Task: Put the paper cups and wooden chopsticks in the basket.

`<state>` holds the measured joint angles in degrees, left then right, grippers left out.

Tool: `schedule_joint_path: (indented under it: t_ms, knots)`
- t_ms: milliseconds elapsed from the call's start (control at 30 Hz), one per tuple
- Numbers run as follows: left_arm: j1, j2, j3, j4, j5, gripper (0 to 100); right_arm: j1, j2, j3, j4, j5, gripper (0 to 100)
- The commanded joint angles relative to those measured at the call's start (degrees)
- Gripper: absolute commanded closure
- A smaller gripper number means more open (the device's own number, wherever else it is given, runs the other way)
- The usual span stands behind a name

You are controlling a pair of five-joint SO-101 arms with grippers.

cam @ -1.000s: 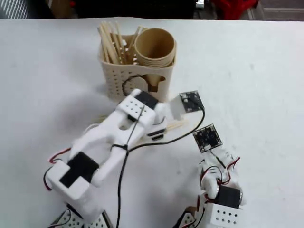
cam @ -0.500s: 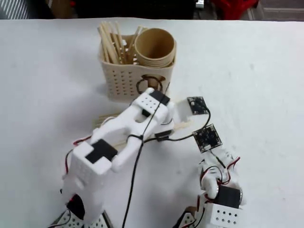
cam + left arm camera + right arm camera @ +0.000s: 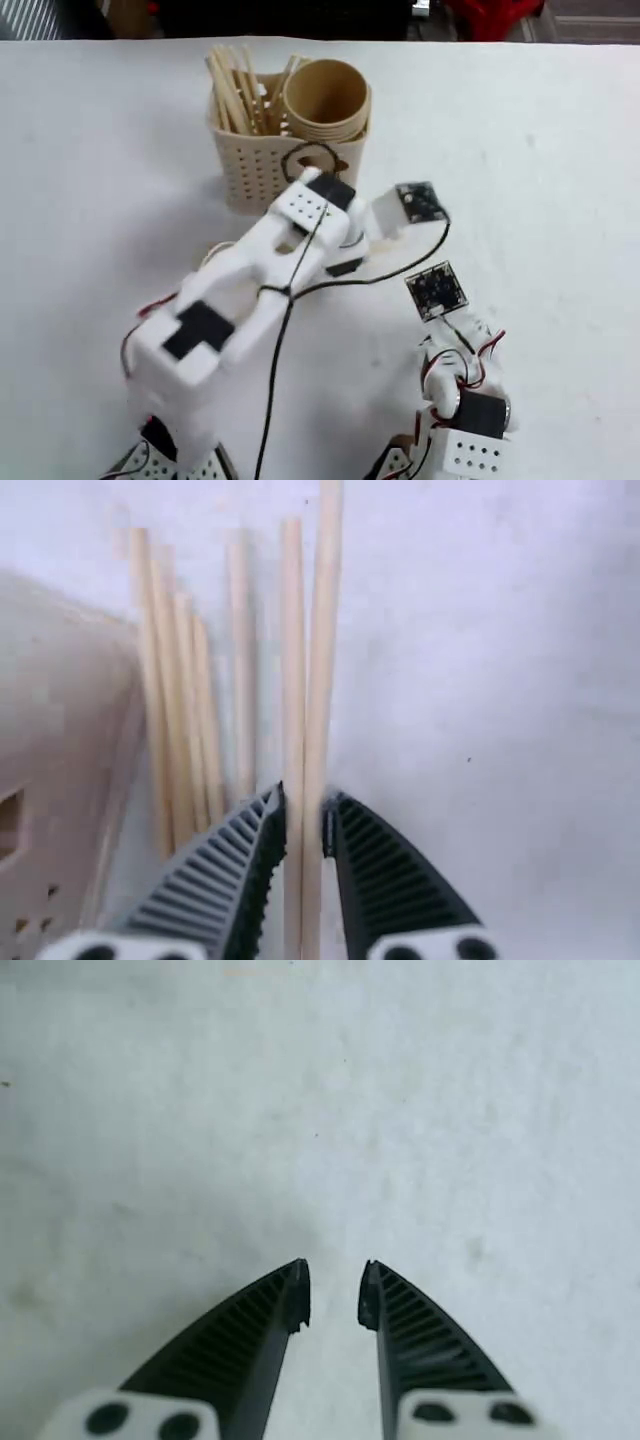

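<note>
The perforated basket point(image 3: 262, 172) stands at the back of the table with stacked paper cups point(image 3: 326, 100) and several wooden chopsticks point(image 3: 240, 90) upright in it. My left arm point(image 3: 260, 270) stretches to just in front of the basket. Its gripper point(image 3: 303, 800) is shut on two wooden chopsticks point(image 3: 318, 630) that run straight out between the jaws. Several more chopsticks point(image 3: 180, 700) lie side by side on the table beside the basket wall point(image 3: 50, 730). My right gripper point(image 3: 333, 1278) hangs over bare table with its jaws a little apart and nothing between them.
My right arm point(image 3: 455, 400) is folded at the near right edge. A black cable point(image 3: 275, 340) trails along the left arm. White tabletop point(image 3: 540, 180) stretches to the right of the basket and to its left.
The left arm's wrist has shifted toward the basket and slightly right. The chopstick ends seen beside the wrist earlier are now hidden. The right arm has not moved.
</note>
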<state>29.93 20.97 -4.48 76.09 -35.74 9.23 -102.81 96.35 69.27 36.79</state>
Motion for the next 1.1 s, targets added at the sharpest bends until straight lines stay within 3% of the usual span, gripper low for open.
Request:
schedule_joint_path:
  t_ms: [0,267,500,800,1067]
  knots:
    - [0.04,-14.20,-2.29,3.78,1.14,98,0.31,-0.57,0.44,-0.66,0.53,90.0]
    - [-1.01,-29.58,-2.64,4.22,3.43,98,0.31,-0.57,0.44,-0.66,0.53,90.0]
    - [-7.52,-37.23,-17.14,4.66,8.18,98,0.31,-0.57,0.44,-0.66,0.53,90.0]
    - [-13.67,-31.25,-39.47,-5.54,21.63,98,0.31,-0.57,0.44,-0.66,0.53,90.0]
    - [-18.33,-20.09,-41.76,-14.77,32.62,98,0.31,-0.57,0.44,-0.66,0.53,90.0]
